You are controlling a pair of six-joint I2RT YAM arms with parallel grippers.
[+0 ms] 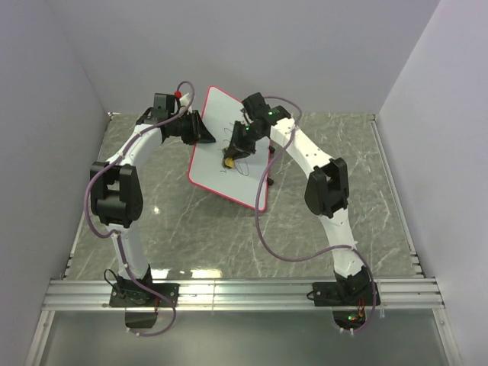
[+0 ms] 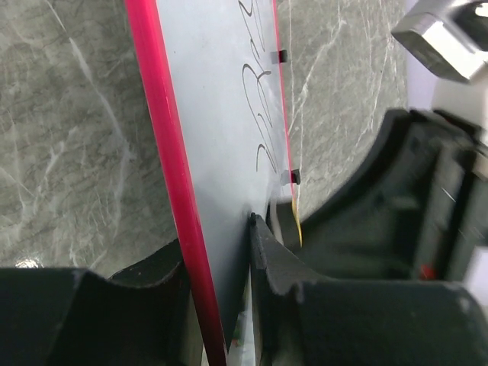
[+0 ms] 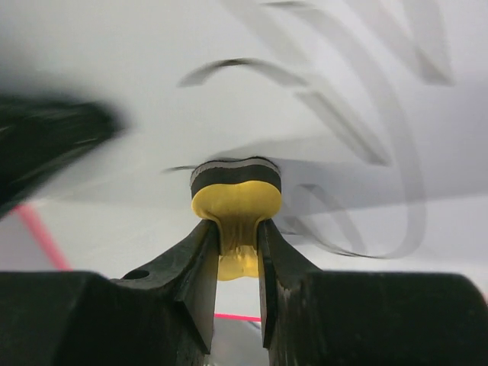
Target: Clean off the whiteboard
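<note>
The whiteboard [image 1: 229, 171], white with a red-pink rim, is tilted up on the marble table, with black scribbles in its middle. My left gripper [image 1: 200, 130] is shut on the board's left edge; in the left wrist view the rim [image 2: 174, 183] runs between the jaws of that gripper [image 2: 221, 267]. My right gripper [image 1: 232, 152] is shut on the yellow bone-shaped eraser [image 1: 228, 161]. In the right wrist view that gripper [image 3: 238, 229] pinches the eraser [image 3: 235, 204] at its waist, black felt face pressed on the whiteboard [image 3: 152, 91] among grey curved marks.
The grey marble tabletop [image 1: 152, 213] lies around the board, with white walls on three sides. An aluminium rail [image 1: 244, 291] runs along the near edge. Small black feet [image 2: 295, 177] stand out from the board's right edge.
</note>
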